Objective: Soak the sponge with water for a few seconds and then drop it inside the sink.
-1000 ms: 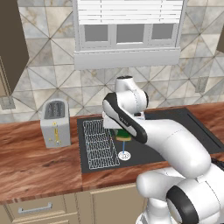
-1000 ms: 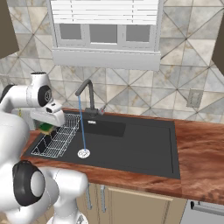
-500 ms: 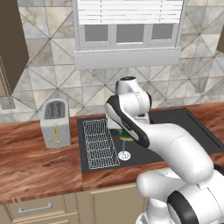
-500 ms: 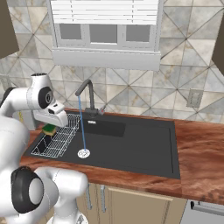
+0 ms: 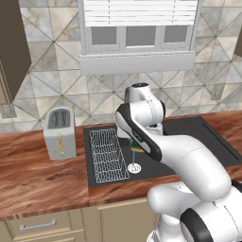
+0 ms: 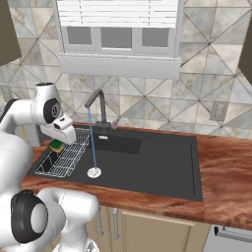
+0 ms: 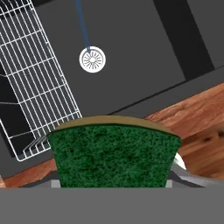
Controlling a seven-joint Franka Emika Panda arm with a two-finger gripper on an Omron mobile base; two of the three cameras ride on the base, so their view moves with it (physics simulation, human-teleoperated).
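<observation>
My gripper (image 6: 60, 141) is shut on the sponge (image 6: 57, 145), which is green on top and yellow beneath. It hangs near the sink's front edge, to the right of the white wire rack (image 6: 63, 158) at the left end of the sink (image 6: 162, 162). The water (image 6: 91, 140) falls as a thin blue stream from the dark faucet (image 6: 98, 106) to the round drain (image 6: 94, 172), a little to the right of the sponge and apart from it. In the hand view the sponge (image 7: 113, 155) covers my fingertips, with the water (image 7: 83, 26) and drain (image 7: 92, 59) ahead. In the left base view my arm hides most of the sponge (image 5: 136, 147).
A silver toaster (image 5: 60, 133) stands on the wooden counter (image 5: 42, 179) left of the sink. The right half of the basin (image 6: 167, 157) is bare. A tiled wall and a window rise behind the faucet.
My hand has carried the sponge a short way to the right. The stream keeps running.
</observation>
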